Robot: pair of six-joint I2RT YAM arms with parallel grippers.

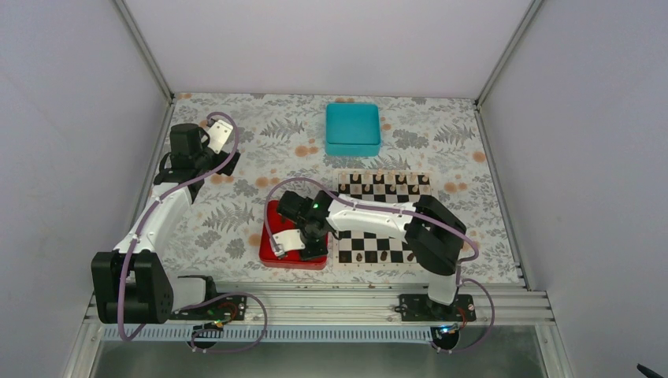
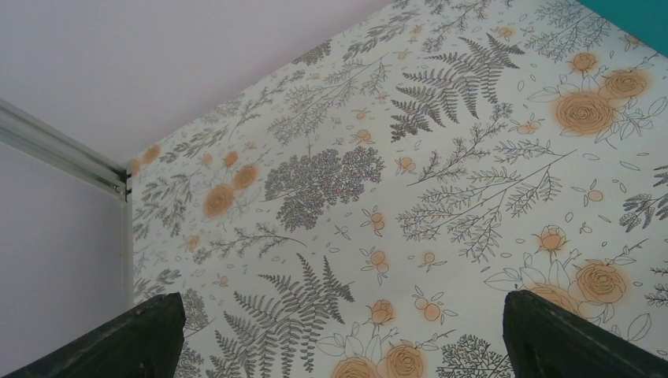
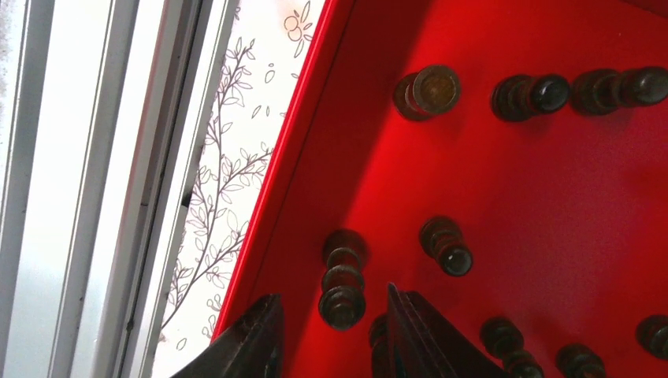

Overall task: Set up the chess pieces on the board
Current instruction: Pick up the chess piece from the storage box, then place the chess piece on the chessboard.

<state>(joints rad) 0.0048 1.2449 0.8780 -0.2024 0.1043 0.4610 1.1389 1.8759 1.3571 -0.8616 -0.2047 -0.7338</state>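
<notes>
Straddling one dark chess piece (image 3: 343, 291), right fingers (image 3: 252, 342) stand apart; left fingers (image 2: 118, 342) spread wide.

Narrow gaps between chess pieces (image 3: 343, 293) (red tray (image 3: 551, 197)).

No legible txt, labels, brand names or nos. anywhere I can see: none on the board (image 1: 366, 242), red tray (image 1: 272, 253), teal box (image 1: 353, 128) or walls.

Red tray (image 1: 293, 263) at centre mostly hidden under the right wrist, chess pieces (image 1: 359, 257) on the board (image 1: 378, 239) too small to identify, teal box (image 2: 638, 16) cropped at upper right, one piece (image 3: 378, 335) at bottom centre half behind the fingers (image 3: 425, 339)
</notes>
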